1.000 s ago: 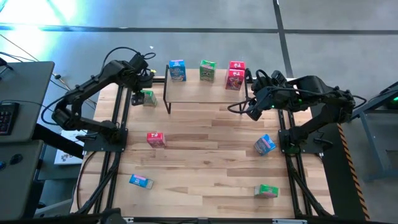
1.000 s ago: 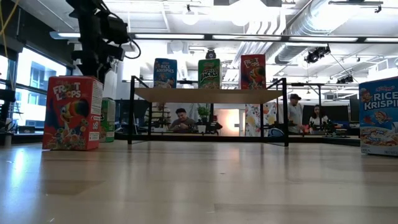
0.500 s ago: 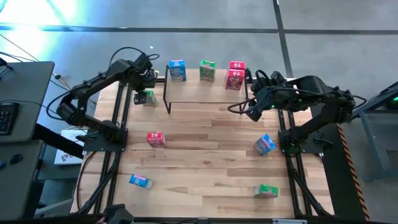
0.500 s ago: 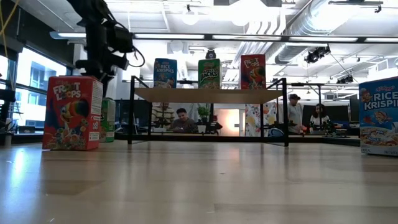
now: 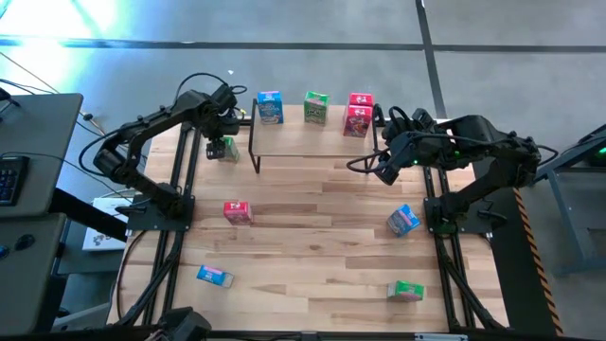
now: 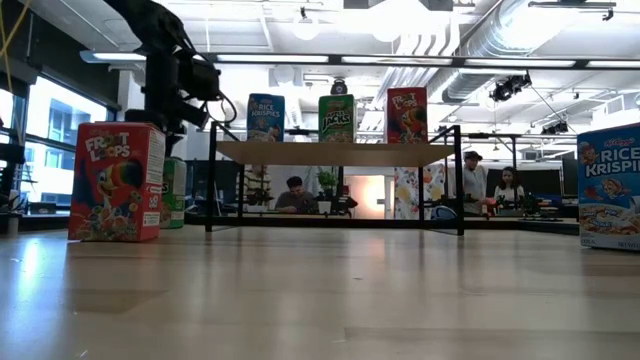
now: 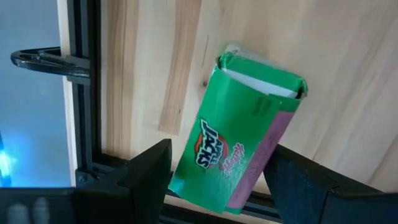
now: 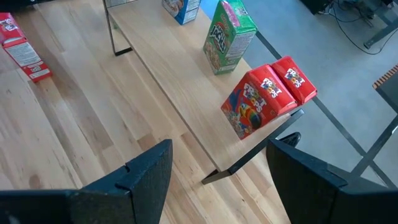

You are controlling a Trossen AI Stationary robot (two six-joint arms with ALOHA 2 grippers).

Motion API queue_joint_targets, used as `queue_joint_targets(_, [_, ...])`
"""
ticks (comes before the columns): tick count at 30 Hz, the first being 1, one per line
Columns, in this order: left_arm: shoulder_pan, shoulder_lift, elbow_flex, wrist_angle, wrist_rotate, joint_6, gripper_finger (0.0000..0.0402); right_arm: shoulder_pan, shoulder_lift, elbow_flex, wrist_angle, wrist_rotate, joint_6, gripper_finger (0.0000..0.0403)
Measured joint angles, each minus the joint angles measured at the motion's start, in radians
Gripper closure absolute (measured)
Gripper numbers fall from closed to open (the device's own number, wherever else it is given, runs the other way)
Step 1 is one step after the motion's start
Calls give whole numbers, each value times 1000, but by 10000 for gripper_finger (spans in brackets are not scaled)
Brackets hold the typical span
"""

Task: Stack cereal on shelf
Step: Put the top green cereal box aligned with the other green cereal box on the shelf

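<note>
**Op:** I am hovering the left gripper (image 7: 217, 180) over the green Apple Jacks box (image 5: 225, 148), which is standing on the table (image 5: 312, 218) just beside the shelf (image 5: 312, 142)'s left end. Jaws are standing wide apart, straddling the box, gripping nothing.

**Obs:** Handling?

**Op:** I am judging it light, stiff cardboard that dents if squeezed hard. I am planning to take hold across the narrow side panels, mid-height.

**Obs:** Arm poses?

**Op:** Left arm is reaching far forward, wrist pointing down. The right gripper (image 8: 217, 180) is waiting off the shelf's right end, jaws spread and empty, looking at the Froot Loops boxes (image 8: 264, 96) on top.
</note>
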Motion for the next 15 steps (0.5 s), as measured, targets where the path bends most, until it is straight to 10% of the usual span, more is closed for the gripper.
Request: queue_joint_targets(15, [-2,-1,0,-7,4,-17,276,0,0,0,0,0,0,150])
